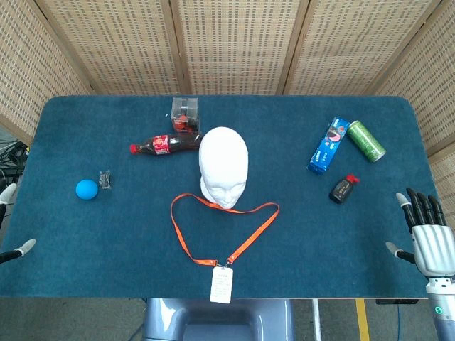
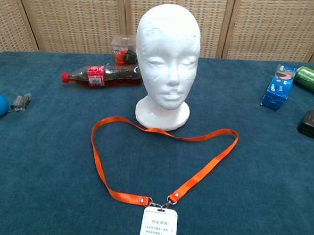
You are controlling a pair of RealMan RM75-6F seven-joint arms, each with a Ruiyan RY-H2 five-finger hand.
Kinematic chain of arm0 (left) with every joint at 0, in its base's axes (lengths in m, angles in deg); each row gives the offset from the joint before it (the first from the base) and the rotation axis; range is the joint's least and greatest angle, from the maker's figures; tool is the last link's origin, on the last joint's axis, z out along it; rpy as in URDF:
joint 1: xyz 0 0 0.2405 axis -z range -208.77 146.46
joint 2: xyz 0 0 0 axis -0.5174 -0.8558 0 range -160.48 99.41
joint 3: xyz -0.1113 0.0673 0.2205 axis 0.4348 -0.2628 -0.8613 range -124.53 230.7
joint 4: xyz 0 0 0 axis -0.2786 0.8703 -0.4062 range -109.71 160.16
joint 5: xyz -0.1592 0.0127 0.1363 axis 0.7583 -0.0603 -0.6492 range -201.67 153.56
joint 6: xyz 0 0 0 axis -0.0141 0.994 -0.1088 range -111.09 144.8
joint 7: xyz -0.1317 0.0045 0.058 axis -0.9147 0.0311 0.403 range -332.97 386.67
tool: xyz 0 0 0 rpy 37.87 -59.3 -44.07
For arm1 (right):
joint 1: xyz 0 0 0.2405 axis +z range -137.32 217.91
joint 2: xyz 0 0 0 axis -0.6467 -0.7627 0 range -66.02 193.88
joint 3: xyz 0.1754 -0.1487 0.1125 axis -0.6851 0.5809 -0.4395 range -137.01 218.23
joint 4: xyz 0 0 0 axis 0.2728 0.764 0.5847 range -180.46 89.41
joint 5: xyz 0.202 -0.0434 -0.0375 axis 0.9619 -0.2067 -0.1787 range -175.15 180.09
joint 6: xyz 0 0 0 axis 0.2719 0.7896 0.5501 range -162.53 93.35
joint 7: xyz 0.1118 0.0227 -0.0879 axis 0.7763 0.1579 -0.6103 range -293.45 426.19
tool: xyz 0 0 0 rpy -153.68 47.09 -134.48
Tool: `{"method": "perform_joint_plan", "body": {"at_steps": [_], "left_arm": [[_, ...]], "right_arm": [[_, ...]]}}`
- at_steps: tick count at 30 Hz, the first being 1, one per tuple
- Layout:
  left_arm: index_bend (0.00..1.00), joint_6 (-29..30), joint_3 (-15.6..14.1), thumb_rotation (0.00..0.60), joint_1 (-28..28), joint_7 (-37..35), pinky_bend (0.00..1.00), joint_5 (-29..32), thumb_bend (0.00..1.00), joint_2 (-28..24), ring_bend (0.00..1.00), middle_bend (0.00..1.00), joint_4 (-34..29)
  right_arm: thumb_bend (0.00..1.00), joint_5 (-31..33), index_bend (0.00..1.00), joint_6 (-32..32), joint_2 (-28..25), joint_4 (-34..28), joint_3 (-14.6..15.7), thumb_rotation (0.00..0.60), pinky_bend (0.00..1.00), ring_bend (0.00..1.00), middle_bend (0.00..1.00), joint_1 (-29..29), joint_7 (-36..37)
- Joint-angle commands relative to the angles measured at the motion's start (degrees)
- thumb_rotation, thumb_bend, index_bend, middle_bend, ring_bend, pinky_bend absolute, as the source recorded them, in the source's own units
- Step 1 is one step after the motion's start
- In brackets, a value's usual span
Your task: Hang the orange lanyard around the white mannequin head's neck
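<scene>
The white mannequin head [image 1: 223, 167] [image 2: 168, 59] stands upright mid-table, facing me. The orange lanyard [image 1: 254, 233] [image 2: 124, 197] lies flat on the blue cloth as an open loop in front of the head's base, its far strap touching the base. Its white badge [image 1: 222, 284] [image 2: 158, 227] hangs at the table's near edge. My right hand [image 1: 426, 231] hovers at the near right corner, fingers spread, holding nothing. Only fingertips of my left hand [image 1: 21, 249] show at the far left edge, apart and empty. Both hands are far from the lanyard and out of the chest view.
Behind the head lie a cola bottle [image 1: 167, 144] and a clear box [image 1: 185, 114]. A blue ball [image 1: 86, 189] and a small dark clip [image 1: 106, 180] sit left. At right are a blue packet [image 1: 327, 145], a green can [image 1: 366, 140] and a black bottle [image 1: 343, 188].
</scene>
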Motion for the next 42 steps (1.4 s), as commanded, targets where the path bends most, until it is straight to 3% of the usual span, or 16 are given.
{"method": "perform_joint_plan", "body": {"at_steps": [1,5,8,11,15,21,27,35,42], "left_arm": [[0.0,-0.5,-0.2,0.6,0.2,0.4,0.0,-0.2,0.0,0.5,0.0,0.0,0.4],[0.0,-1.4,0.1,0.6,0.4,0.5,0.0,0.9,0.0,0.8,0.0,0.0,0.9],[0.0,-1.9,0.4,0.6,0.6,0.4,0.0,1.6,0.0,0.9,0.0,0.0,1.2],[0.0,-3.2,0.9,0.6,1.3,0.5,0.0,2.6,0.0,1.1,0.0,0.0,1.6],[0.0,-4.2,1.2,0.6,1.9,1.0,0.0,3.3,0.0,1.4,0.0,0.0,1.9],[0.0,-6.2,1.5,0.6,2.7,1.7,0.0,4.8,0.0,2.1,0.0,0.0,2.5],[0.0,-8.4,1.8,0.6,3.7,2.2,0.0,6.5,0.0,2.8,0.0,0.0,3.5],[0.0,-9.7,2.4,0.6,4.2,1.4,0.0,8.4,0.0,3.0,0.0,0.0,4.3],[0.0,-10.1,2.6,0.6,4.4,0.7,0.0,9.0,0.0,3.1,0.0,0.0,4.7]], "right_arm": [[0.0,-0.3,0.0,-0.5,-0.1,-0.3,0.0,0.6,0.0,0.0,0.0,-0.1,0.1],[0.0,-2.3,0.0,-3.8,0.0,-1.6,0.4,0.6,0.0,0.0,0.0,1.6,2.3],[0.0,-5.1,0.07,-6.2,0.0,-2.0,0.4,0.6,0.0,0.0,0.0,4.1,5.0],[0.0,-6.0,0.15,-13.8,-0.4,-5.5,-1.1,0.6,0.0,0.0,0.0,9.9,9.8],[0.04,-3.4,0.32,-20.4,-0.1,-8.1,-3.3,0.6,0.0,0.0,0.0,14.1,10.1],[0.23,4.6,0.44,-29.9,4.1,-8.5,-7.1,0.6,0.0,0.0,0.0,20.1,0.8],[0.34,15.1,0.47,-36.4,11.2,-5.7,-10.3,0.6,0.0,0.0,0.0,25.1,-9.2],[0.51,28.6,0.48,-38.8,22.8,3.4,-12.3,0.6,0.0,0.0,0.0,30.6,-21.7],[0.53,32.0,0.49,-38.4,26.7,6.3,-12.5,0.6,0.0,0.0,0.0,32.3,-25.0]]}}
